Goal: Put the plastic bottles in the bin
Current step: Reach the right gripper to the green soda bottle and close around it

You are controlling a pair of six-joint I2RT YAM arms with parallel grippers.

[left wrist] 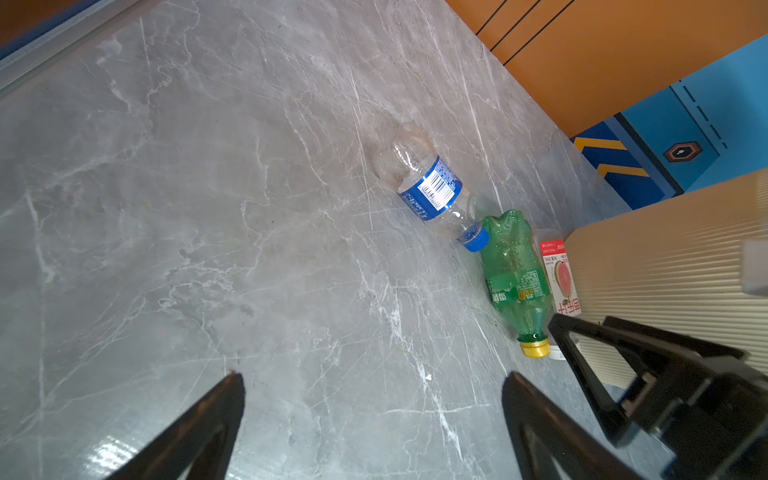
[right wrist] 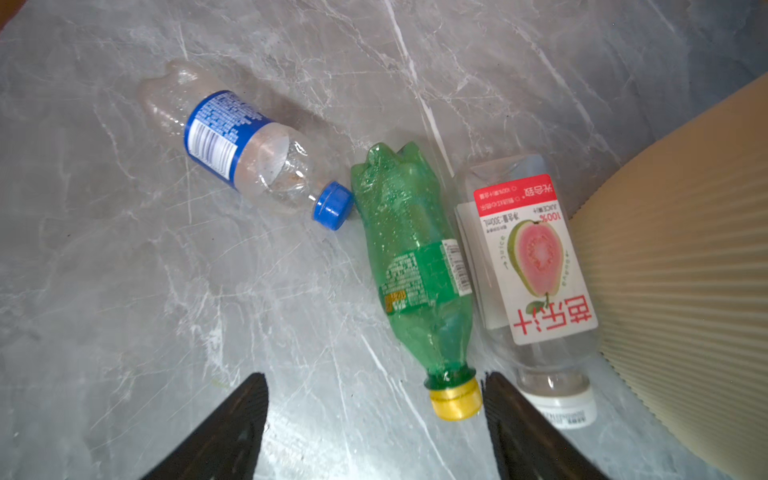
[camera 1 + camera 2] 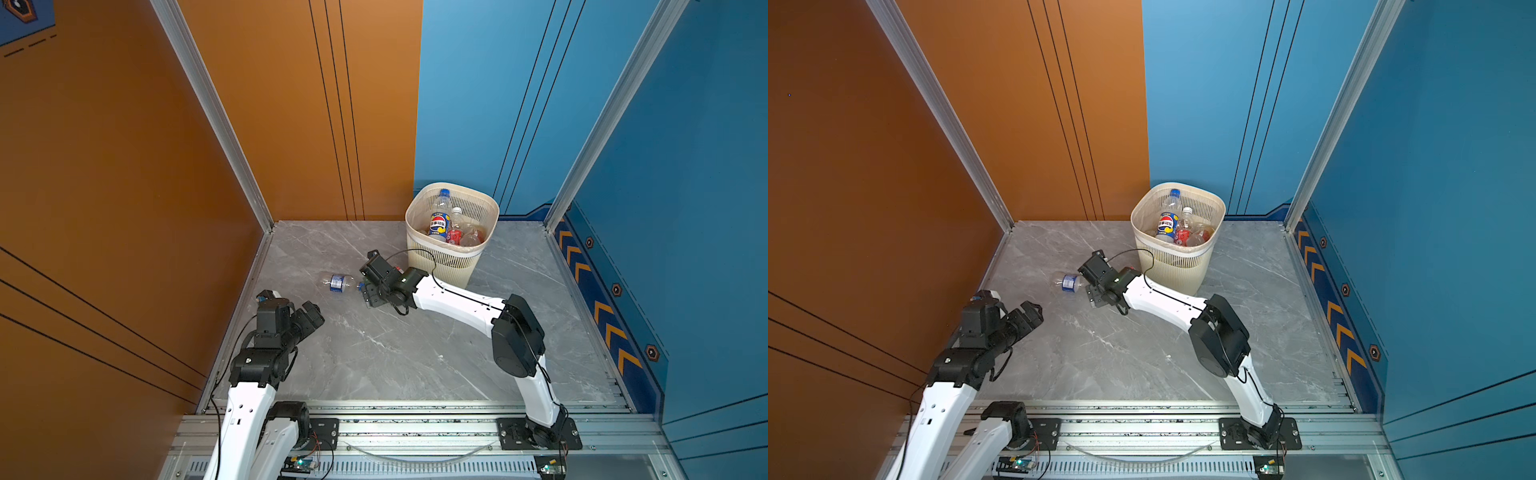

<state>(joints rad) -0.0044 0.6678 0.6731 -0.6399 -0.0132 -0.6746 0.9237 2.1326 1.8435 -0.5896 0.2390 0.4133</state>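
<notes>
Three plastic bottles lie on the grey marble floor beside the bin (image 3: 453,253). They are a clear one with a blue label and blue cap (image 2: 232,141) (image 3: 340,282), a green one with a yellow cap (image 2: 415,257) (image 1: 513,270), and a clear juice bottle with a guava label (image 2: 536,266). My right gripper (image 2: 376,378) is low over them and open. The green bottle's yellow cap sits just inside one fingertip (image 2: 498,386), which stands between that cap and the juice bottle. My left gripper (image 1: 376,376) (image 3: 291,303) hangs open and empty at the left. Several bottles lie inside the bin, among them a Pepsi one (image 3: 439,224).
The cream slatted bin (image 3: 1177,262) stands at the back near the blue wall, with the right arm's cable looping by its front. An orange wall (image 3: 124,187) runs along the left and an aluminium rail (image 3: 415,428) carries both arm bases at the front.
</notes>
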